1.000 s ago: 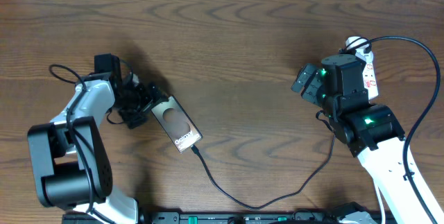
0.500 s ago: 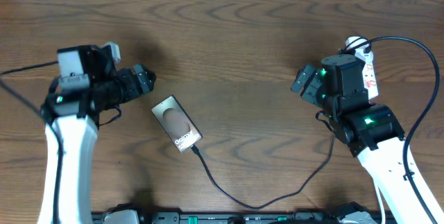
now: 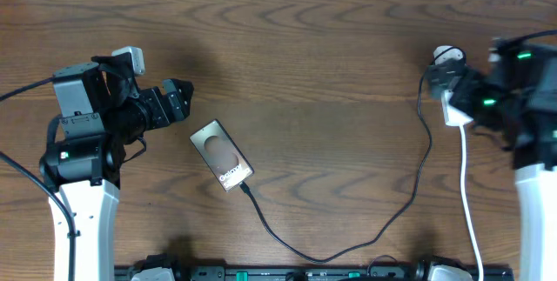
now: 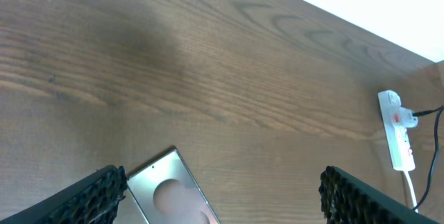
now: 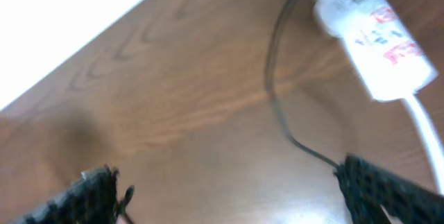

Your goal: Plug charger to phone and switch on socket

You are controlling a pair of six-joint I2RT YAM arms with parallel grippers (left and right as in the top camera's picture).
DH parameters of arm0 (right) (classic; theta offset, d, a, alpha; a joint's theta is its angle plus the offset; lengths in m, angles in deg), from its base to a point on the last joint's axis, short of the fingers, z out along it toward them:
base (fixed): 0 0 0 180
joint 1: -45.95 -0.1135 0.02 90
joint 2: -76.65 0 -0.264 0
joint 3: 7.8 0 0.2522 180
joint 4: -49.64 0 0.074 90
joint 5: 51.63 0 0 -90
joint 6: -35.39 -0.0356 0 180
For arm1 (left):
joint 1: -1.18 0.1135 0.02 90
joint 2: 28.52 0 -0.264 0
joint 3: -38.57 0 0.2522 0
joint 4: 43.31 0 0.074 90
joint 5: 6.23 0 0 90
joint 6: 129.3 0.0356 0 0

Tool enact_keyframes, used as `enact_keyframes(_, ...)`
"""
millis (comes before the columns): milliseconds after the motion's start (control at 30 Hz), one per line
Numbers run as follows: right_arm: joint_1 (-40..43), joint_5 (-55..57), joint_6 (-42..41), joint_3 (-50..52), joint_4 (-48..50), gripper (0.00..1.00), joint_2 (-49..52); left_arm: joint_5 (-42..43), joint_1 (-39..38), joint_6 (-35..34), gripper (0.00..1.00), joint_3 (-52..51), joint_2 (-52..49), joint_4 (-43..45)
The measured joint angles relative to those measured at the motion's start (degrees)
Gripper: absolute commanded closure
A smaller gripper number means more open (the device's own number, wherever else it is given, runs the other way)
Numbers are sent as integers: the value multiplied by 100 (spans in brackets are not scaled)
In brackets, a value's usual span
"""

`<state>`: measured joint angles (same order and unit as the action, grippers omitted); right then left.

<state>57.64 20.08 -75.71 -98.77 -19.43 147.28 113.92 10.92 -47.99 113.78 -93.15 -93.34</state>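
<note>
White "Galaxy" lettering on phone (image 3: 221, 156); socket (image 5: 371, 38) red marks illegible.

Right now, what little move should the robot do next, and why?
Probably lower the open right gripper toward the socket to press its switch. The charger already looks plugged into the lower end of the phone and runs across to the socket, which lies right ahead of that gripper. Whether the switch is already on is too blurred to tell.

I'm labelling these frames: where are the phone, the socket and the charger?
phone (image 3: 221, 155), overhead view, middle of its screen.
socket (image 4: 397, 134), left wrist view, middle of its white body.
charger (image 3: 324, 259), overhead view, lowest bend of the cable.
</note>
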Motion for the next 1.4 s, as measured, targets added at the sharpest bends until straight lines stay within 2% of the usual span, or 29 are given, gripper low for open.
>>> enact_keyframes(133,999,-398,734,-614,-448,1,595,-2,0,0,9,0,0,42)
enact_keyframes(267,1615,-619,1381,-898,-490,1,1578,-2,0,0,9,0,0,48)
enact_keyframes(533,2000,-1075,2037,-1005,426,4,3456,0,0,0,9,0,0,50)
enact_keyframes(700,1996,-1340,2253,-1005,903,5,4247,-2,0,0,9,0,0,48)
enact_keyframes(967,1937,-1714,2736,-1008,1349,8,5001,-2,0,0,9,0,0,42)
enact_keyframes(1400,1915,-1974,3110,-1014,1902,11,5025,-2,0,0,9,0,0,42)
